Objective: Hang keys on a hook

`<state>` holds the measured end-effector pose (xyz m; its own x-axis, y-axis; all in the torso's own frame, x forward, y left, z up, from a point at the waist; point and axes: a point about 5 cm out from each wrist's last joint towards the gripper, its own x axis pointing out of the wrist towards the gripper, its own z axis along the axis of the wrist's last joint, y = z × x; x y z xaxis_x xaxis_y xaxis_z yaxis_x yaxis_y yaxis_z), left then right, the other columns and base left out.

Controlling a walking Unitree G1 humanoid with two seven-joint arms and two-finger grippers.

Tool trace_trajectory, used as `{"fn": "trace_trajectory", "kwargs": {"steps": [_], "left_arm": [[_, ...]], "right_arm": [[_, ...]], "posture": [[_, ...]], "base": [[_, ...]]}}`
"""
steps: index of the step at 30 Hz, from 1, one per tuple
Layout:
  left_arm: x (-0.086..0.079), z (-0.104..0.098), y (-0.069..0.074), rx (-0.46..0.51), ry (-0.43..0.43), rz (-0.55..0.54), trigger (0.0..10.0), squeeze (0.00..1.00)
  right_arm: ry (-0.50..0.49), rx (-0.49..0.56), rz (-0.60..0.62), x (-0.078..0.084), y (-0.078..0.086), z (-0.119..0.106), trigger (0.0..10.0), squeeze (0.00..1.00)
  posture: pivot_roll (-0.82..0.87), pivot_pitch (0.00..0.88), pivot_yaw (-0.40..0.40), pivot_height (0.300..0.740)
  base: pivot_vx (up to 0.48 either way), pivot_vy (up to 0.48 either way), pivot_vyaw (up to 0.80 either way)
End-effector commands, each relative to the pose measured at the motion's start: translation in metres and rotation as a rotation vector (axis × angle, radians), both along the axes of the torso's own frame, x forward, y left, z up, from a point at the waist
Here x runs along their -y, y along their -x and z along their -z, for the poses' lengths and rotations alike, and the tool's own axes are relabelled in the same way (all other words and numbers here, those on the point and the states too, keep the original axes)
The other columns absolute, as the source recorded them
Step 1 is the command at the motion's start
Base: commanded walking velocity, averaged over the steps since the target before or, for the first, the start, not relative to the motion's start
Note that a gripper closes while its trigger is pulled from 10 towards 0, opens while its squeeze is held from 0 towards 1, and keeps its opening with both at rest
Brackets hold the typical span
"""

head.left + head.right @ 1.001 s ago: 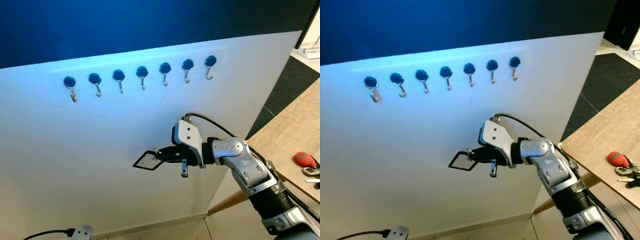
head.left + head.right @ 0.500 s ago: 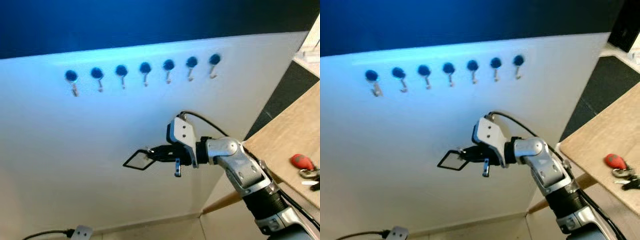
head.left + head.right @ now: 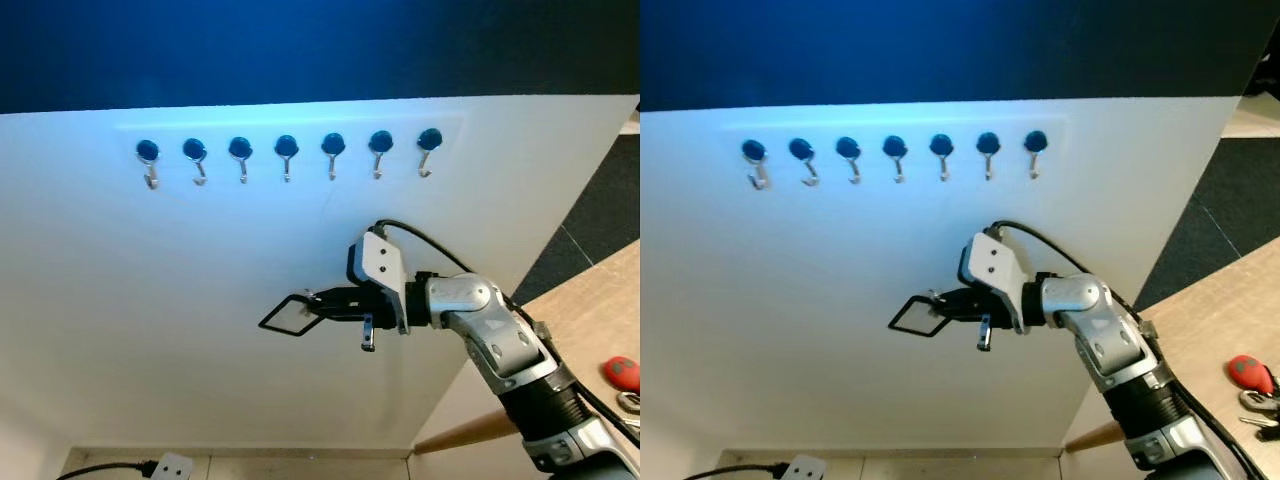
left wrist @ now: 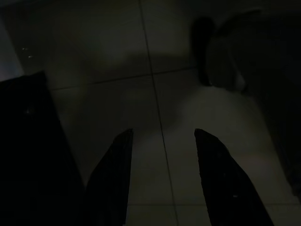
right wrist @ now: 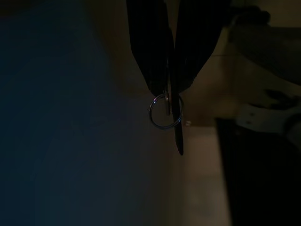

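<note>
A row of several blue-capped metal hooks point(image 3: 286, 150) runs along the white wall. My right gripper point(image 3: 322, 300) is held out well below the middle of that row, close to the wall, and is shut on the keys. A black wire loop point(image 3: 285, 315) sticks out past the fingertips towards the left, and a metal bracket of the gripper sticks out under the fingers. In the right wrist view the two black fingers point(image 5: 150, 52) pinch a metal key ring point(image 5: 165, 112). My left gripper point(image 4: 163, 134) hangs open over a dark tiled floor.
A wooden table point(image 3: 590, 310) stands at the right with a red key fob point(image 3: 1247, 370) on it. The top of my left wrist camera, with its black cable point(image 3: 172, 466), shows in front of the foot of the wall. Dark carpet point(image 3: 610, 200) lies beyond the wall's right end.
The camera has turned, so the wall and hook row now look level. My right gripper still holds the keys at about the same spot below the hooks.
</note>
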<state>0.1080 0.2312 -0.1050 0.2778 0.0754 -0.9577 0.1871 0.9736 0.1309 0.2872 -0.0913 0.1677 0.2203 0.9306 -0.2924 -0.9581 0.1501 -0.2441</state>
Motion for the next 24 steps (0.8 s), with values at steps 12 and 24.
{"fn": "trace_trajectory", "kwargs": {"steps": [12,24], "left_arm": [[-0.001,0.002,0.007,-0.026,-0.003,0.016,10.0,0.0],[0.003,0.001,0.003,-0.01,0.025,0.026,10.0,0.0]], "right_arm": [[-0.004,-0.043,-0.046,0.003,0.01,-0.005,10.0,0.0],[0.025,-0.14,-0.179,0.008,0.035,-0.002,10.0,0.0]], "posture": [[-0.11,0.057,0.062,0.74],[-0.12,0.061,0.067,0.74]], "base": [[0.0,0.0,0.23],[0.0,0.0,0.0]]}}
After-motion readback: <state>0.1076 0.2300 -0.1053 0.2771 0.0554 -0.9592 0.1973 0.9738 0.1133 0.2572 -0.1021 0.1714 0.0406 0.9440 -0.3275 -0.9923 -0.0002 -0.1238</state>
